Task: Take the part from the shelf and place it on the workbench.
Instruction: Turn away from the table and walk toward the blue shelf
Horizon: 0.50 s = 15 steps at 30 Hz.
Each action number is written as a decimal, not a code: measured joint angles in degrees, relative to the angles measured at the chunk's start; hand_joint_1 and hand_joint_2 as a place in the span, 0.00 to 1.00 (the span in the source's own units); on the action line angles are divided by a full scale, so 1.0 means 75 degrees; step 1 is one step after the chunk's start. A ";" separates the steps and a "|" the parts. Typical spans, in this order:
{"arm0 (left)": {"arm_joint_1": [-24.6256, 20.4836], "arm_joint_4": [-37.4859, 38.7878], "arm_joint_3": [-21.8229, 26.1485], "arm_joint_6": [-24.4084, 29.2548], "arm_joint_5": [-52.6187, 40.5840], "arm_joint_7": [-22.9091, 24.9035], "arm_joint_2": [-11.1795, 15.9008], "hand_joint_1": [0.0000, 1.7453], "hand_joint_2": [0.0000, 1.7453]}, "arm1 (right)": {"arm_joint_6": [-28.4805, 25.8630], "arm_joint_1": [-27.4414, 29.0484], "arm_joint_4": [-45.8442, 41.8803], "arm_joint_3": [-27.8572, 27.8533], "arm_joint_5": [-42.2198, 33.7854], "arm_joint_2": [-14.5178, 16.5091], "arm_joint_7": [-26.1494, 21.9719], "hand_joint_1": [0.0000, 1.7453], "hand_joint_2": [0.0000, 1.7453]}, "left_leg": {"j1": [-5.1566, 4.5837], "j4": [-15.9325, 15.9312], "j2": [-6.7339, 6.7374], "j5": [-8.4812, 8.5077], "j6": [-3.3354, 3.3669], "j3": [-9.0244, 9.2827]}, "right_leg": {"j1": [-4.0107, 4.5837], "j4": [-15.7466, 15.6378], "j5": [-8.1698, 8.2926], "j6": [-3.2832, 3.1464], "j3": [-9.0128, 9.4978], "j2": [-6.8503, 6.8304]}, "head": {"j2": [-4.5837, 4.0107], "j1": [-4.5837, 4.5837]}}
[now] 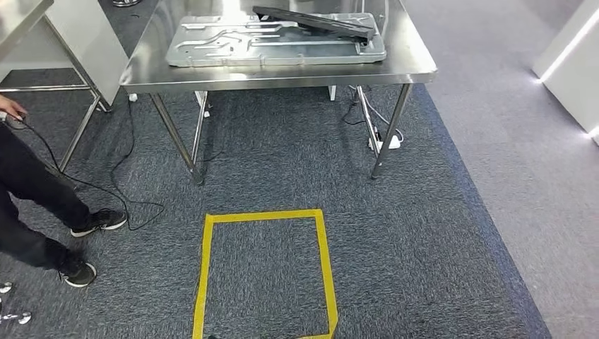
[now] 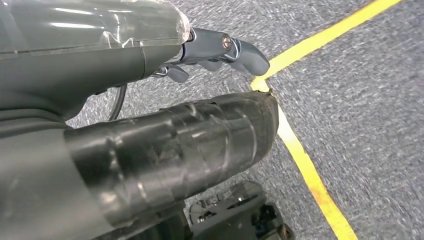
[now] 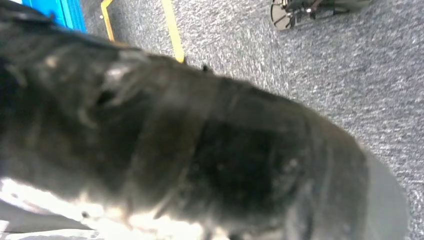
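A person's black-trousered legs (image 1: 32, 205) stand left of a yellow tape square (image 1: 265, 272) on grey carpet (image 1: 424, 240).

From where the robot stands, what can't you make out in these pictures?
- Right hand: right wrist view, a dark close-up blur; open or closed, I cannot tell.
- Workbench: head view, far side cut off by the top edge.
- Person: head view, cut off by the left edge.

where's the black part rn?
Head view: the black part lies atop the grey metal panel on the steel workbench, toward its right end, beyond the yellow floor square.
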 joint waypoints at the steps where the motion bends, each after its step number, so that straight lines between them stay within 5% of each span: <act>1: -0.0009 0.0000 0.0000 0.0000 -0.0001 0.0000 0.0001 0.00 0.00 | 0.0000 0.0011 0.0004 0.0010 0.0001 0.0002 0.0003 0.00 0.00 | 0.0013 0.0026 -0.0026 -0.0029 -0.0046 0.0002 | -0.0014 -0.0013 0.0018 -0.0039 -0.0010 0.0058 | 0.0000 0.0000; 3: -0.0011 0.0000 0.0000 0.0000 -0.0002 -0.0004 0.0001 0.00 0.00 | 0.0000 0.0010 0.0009 0.0022 0.0011 0.0005 0.0009 0.00 0.00 | 0.0047 0.0330 -0.0294 -0.0283 -0.0137 -0.0119 | -0.0046 -0.0043 0.0065 -0.0120 -0.0026 0.0180 | 0.0000 -0.0001; 5: 0.0005 0.0000 0.0001 0.0000 -0.0001 -0.0007 0.0002 0.00 0.00 | 0.0001 -0.0006 0.0010 0.0043 0.0045 0.0007 0.0027 0.00 0.00 | 0.0074 0.1193 -0.0604 -0.0807 -0.0186 -0.0503 | -0.0054 -0.0046 0.0098 -0.0172 -0.0062 0.0307 | 0.0000 -0.0003; 7: 0.0028 0.0000 0.0003 0.0000 0.0001 -0.0004 0.0003 0.00 0.00 | 0.0004 -0.0005 0.0015 0.0063 0.0115 0.0009 0.0079 0.00 0.00 | 0.0082 0.2113 -0.0682 -0.1152 -0.0192 -0.0928 | -0.0043 -0.0031 0.0113 -0.0193 -0.0097 0.0459 | 0.0000 -0.0003; 8: 0.0036 0.0000 0.0004 0.0000 0.0002 -0.0001 0.0003 0.00 0.00 | 0.0007 0.0002 0.0023 0.0076 0.0157 0.0009 0.0119 0.00 0.00 | 0.0082 0.2246 -0.0692 -0.1104 -0.0184 -0.0994 | -0.0040 -0.0019 0.0115 -0.0196 -0.0104 0.0542 | 0.0000 -0.0003; 10: 0.0042 0.0000 0.0007 0.0000 0.0007 0.0008 0.0004 0.00 0.00 | 0.0023 0.0015 0.0044 0.0119 0.0248 0.0011 0.0216 0.00 0.00 | 0.0082 0.1619 -0.0773 -0.0587 -0.0137 -0.0712 | -0.0039 0.0017 0.0114 -0.0193 -0.0104 0.0739 | 0.0000 -0.0002; 12: 0.0047 0.0000 0.0018 0.0000 0.0015 0.0015 0.0009 0.00 0.00 | 0.0055 0.0012 0.0068 0.0176 0.0324 0.0035 0.0305 0.00 0.00 | 0.0093 0.0580 -0.1175 -0.0113 -0.0059 -0.0263 | -0.0036 0.0060 0.0118 -0.0160 -0.0132 0.0917 | 0.0000 -0.0001; 14: 0.0047 0.0000 0.0032 0.0000 0.0022 0.0021 0.0011 0.00 0.00 | 0.0098 0.0003 0.0082 0.0232 0.0410 0.0065 0.0389 0.00 0.00 | 0.0091 0.0150 -0.1470 -0.0023 -0.0012 -0.0115 | -0.0056 0.0079 0.0151 -0.0075 -0.0209 0.1069 | 0.0000 -0.0001; 15: 0.0042 0.0000 0.0037 0.0000 0.0026 0.0024 0.0011 0.00 0.00 | 0.0119 0.0007 0.0088 0.0261 0.0471 0.0074 0.0432 0.00 0.00 | 0.0083 0.0112 -0.1442 -0.0019 0.0002 -0.0112 | -0.0068 0.0073 0.0179 -0.0018 -0.0244 0.1156 | 0.0000 -0.0004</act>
